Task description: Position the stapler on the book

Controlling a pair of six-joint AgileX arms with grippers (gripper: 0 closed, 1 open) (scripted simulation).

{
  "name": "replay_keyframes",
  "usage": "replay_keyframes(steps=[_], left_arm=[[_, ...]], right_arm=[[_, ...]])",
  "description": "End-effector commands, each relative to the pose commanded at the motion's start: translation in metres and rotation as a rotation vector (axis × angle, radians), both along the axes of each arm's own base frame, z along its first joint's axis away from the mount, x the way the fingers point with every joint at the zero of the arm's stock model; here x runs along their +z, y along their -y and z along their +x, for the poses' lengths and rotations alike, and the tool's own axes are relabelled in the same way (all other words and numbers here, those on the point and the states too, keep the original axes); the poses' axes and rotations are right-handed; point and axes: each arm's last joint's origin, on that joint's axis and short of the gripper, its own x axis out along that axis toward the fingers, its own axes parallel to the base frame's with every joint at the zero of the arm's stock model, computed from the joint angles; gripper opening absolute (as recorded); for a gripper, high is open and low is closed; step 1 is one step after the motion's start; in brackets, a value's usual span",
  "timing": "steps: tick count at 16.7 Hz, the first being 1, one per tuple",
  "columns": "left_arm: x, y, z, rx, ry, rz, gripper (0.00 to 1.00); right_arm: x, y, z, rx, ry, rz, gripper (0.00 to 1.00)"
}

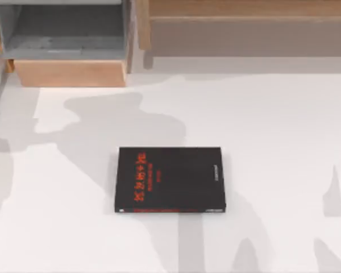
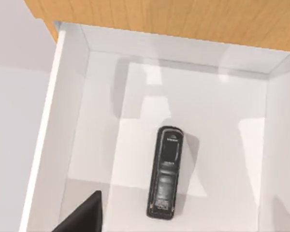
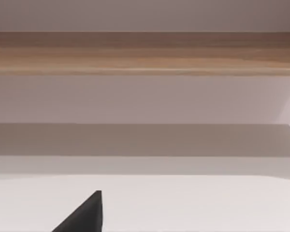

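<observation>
Black-covered book lies flat near the middle of the white counter, red lettering up, nothing on it. Stapler sits inside an open white drawer, lying flat on the drawer floor, apart from the walls, seen from above in the left wrist view. Top view has the drawer at the far left with a wood front, well apart from the book.

Left pincer is above the drawer; a dark finger tip pokes into the corner of its wrist view, off to one side of the stapler, not touching. Cannot tell whether it is open or closed. Right pincer faces a wooden cabinet ledge, likely parked; its state also cannot be told.

Task judged barely started: stapler not yet grasped.

Risks: drawer walls crowd the descent, so a finger may clip the rim or side. Stapler is narrow, so an off-axis close could spin or skid it on the smooth floor. A lift could drag it against the drawer wall.

View differences: left wrist view gives the stapler and drawer interior; top view gives the book and the drawer-to-book layout; right wrist view gives neither.
</observation>
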Motion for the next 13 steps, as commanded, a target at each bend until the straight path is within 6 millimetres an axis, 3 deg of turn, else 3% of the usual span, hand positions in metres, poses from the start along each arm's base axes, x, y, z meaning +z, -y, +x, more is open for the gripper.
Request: replay_keyframes(steps=[8, 11, 13], left_arm=[[-0.121, -0.025, 0.073, -0.064, -0.371, -0.05, 1.0], [-0.154, -0.022, 0.087, -0.102, -0.466, -0.034, 1.0], [-0.166, -0.018, 0.092, -0.124, -0.498, -0.02, 1.0]], right_arm=[[0.0, 0.0, 0.0, 0.0, 0.0, 0.0, 1.0], [0.0, 0.0, 0.0, 0.0, 0.0, 0.0, 1.0], [0.0, 0.0, 0.0, 0.0, 0.0, 0.0, 1.0]])
